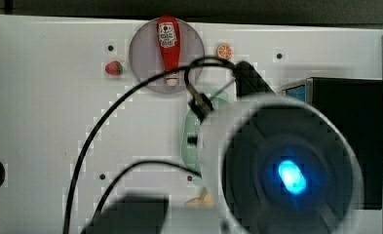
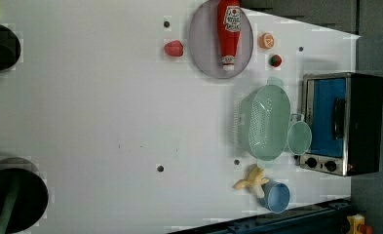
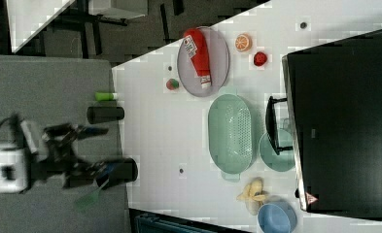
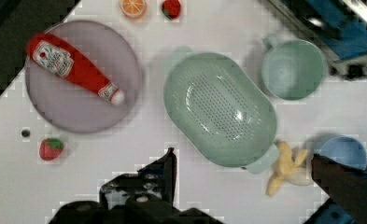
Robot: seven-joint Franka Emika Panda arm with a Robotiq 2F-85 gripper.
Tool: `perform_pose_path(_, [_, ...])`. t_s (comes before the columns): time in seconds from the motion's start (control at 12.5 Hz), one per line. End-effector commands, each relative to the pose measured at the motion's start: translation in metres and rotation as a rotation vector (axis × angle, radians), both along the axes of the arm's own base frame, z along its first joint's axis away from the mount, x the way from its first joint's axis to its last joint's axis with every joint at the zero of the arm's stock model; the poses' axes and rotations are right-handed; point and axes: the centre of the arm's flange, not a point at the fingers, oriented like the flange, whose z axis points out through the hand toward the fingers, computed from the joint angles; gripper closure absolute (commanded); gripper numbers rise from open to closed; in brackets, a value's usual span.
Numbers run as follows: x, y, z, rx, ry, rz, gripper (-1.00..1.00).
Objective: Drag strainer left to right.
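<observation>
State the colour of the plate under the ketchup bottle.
The plate is pale purple-grey, shown best in the wrist view.

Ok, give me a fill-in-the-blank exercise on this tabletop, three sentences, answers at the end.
1. The ketchup bottle lies on the round grey ____.
2. In the left view, the mint-green cup sits between the strainer and the ____.
3. The peeled banana lies beside the ____ cup, which is standing upright.

Missing words: plate; toaster oven; blue
</observation>
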Motion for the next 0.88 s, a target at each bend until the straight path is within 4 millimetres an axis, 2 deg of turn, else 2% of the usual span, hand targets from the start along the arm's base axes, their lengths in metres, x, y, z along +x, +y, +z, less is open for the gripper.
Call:
perform_pose_path(0.08, [0.002, -0.013, -0.018, -0.02, 0.117, 0.114, -1.0])
perform_pose_path(0.24, [0.003, -0.015, -0.015, -0.02, 0.111, 0.112, -1.0])
perform_pose_path(0.88, [0.009, -0.014, -0.028, -0.019, 0.138, 0.113, -1.0])
